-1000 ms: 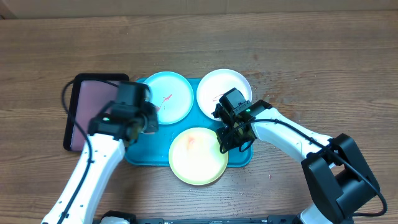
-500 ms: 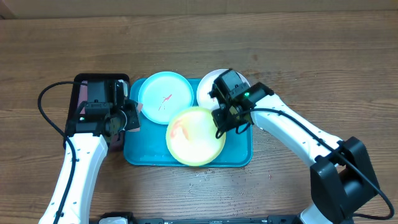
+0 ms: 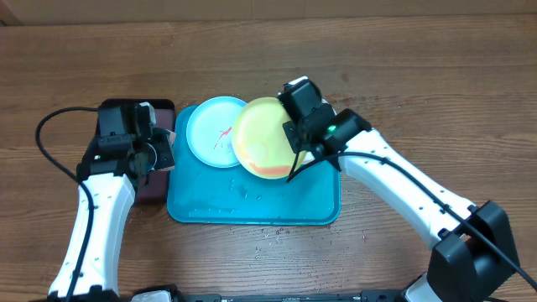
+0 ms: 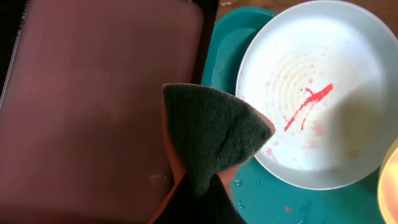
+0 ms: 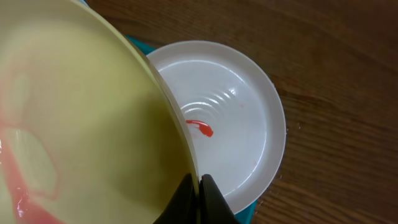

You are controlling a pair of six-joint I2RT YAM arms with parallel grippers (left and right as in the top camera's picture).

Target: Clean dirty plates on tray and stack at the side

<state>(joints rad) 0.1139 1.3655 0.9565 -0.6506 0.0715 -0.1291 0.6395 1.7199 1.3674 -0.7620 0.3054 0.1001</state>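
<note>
The right gripper is pinched tight on the rim of the yellow-green plate, holding it tilted above the turquoise tray. It hangs partly over the light blue plate and the white plate, both flat in the tray with red smears. The left gripper is clamped on a green-faced sponge where the pinkish tray meets the turquoise one. The 3 plates look light, stiff and slick, so the rim seems the only hold. Pinched at 1 spot, a tilted plate may swing or slip.
</note>
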